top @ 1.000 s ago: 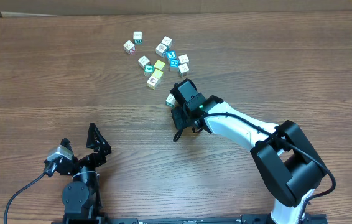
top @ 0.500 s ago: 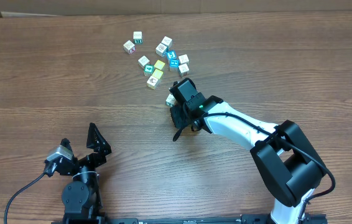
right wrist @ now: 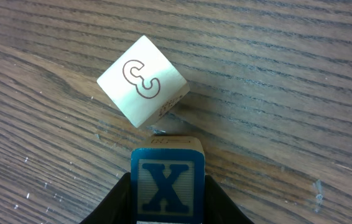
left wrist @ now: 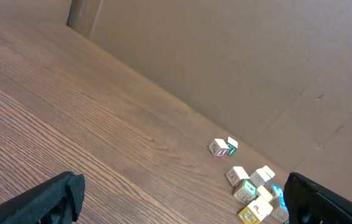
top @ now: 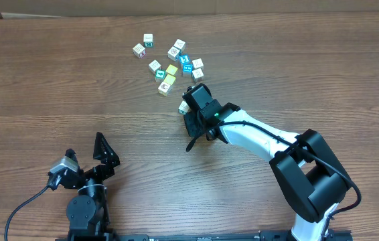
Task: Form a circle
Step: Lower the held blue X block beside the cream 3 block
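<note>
1. The right gripper pinches the blue-faced X cube between its two fingers, low over the table.
2. In the wrist view a white cube lies just beyond it at 11 o'clock, turned so that a corner faces the X cube. I cannot tell whether the two touch.
3. Overhead, the circle, a tight cluster of white and blue cubes, lies at about 12 o'clock from this gripper, near but apart. A cube has no long axis, so heading matters more than twist.
4. The right arm reaches toward 10 o'clock from its base and is much the nearer.
5. The left gripper rests spread wide and empty at 7 o'clock, well apart.
</note>
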Controlling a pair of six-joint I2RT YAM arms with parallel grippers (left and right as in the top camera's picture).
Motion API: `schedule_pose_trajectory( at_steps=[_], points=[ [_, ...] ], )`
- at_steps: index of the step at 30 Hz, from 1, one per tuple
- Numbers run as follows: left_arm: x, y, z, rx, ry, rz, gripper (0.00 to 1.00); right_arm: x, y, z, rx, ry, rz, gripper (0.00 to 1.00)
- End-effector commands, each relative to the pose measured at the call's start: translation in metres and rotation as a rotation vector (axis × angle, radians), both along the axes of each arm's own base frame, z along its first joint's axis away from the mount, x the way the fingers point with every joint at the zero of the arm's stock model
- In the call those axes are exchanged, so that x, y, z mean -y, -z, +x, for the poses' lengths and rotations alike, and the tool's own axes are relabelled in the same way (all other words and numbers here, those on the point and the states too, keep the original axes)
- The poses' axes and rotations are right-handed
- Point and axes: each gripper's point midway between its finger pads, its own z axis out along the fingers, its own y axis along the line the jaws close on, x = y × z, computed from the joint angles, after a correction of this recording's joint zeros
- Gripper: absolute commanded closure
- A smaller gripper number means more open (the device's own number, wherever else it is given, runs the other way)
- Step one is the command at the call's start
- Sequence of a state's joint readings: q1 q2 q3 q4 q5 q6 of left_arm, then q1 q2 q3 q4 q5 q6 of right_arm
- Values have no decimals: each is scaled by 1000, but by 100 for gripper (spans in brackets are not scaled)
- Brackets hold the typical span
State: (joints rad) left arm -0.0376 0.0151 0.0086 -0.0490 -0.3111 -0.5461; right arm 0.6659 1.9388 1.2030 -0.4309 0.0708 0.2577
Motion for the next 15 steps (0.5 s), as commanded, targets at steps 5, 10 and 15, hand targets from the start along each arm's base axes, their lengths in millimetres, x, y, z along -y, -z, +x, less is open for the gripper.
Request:
schedule_pose_trajectory(
  at_steps=[5, 10, 15],
  points=[
    [-2, 0, -1, 3, -10, 12, 0, 2, 8, 0, 2, 3, -18, 69],
    [-2, 0, -1, 3, -10, 12, 0, 3, 12, 0, -4, 2, -22, 68],
    [-2, 0, -1, 3, -10, 12, 0, 2, 12, 0, -3, 3, -21, 65]
  ],
)
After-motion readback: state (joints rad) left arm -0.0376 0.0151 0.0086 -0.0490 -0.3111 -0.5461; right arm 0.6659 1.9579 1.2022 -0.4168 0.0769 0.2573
